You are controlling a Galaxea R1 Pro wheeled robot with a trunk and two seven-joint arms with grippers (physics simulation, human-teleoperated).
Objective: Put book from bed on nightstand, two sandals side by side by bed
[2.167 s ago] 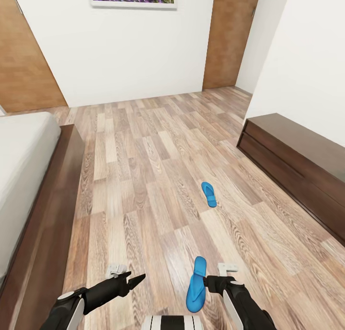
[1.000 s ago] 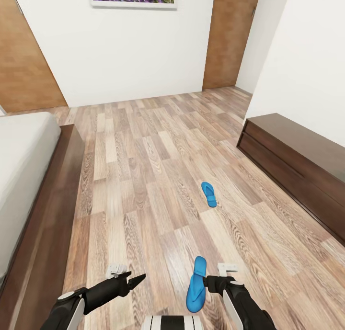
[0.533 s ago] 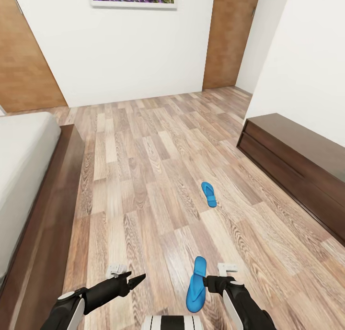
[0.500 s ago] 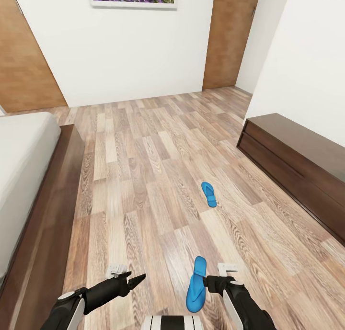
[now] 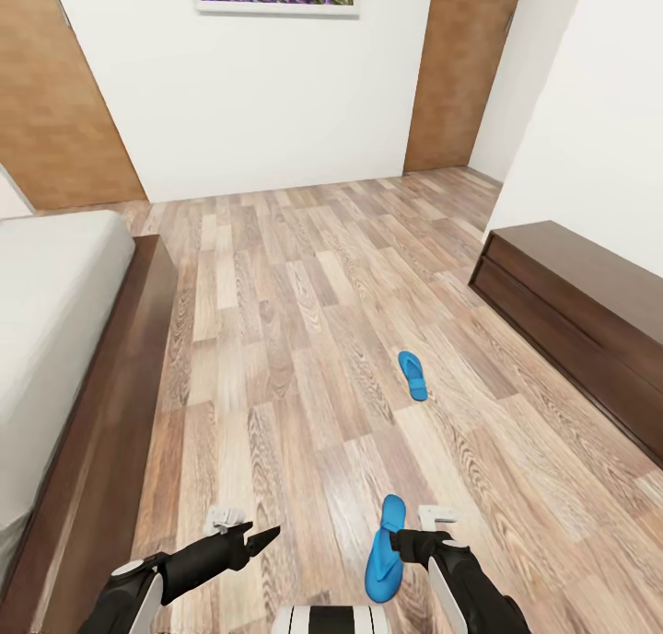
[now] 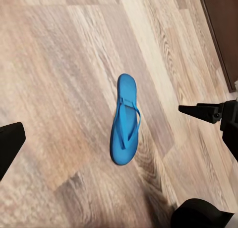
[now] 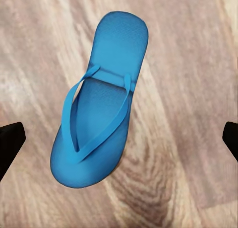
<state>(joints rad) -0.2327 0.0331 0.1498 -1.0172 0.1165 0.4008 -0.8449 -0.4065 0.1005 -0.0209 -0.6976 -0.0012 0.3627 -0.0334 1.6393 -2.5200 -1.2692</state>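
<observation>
Near the robot's base, one blue sandal lies flat on the wood-plank floor, just under the right gripper, whose jaws stand wide to either side of it. Farther ahead rests the second sandal, well apart from the bed. The left gripper is parted.

Even, bright, shadowless light covers the wood-plank floor and white wall. The head view stays straight out to its edges; wrist-view planks look softly blurred.
</observation>
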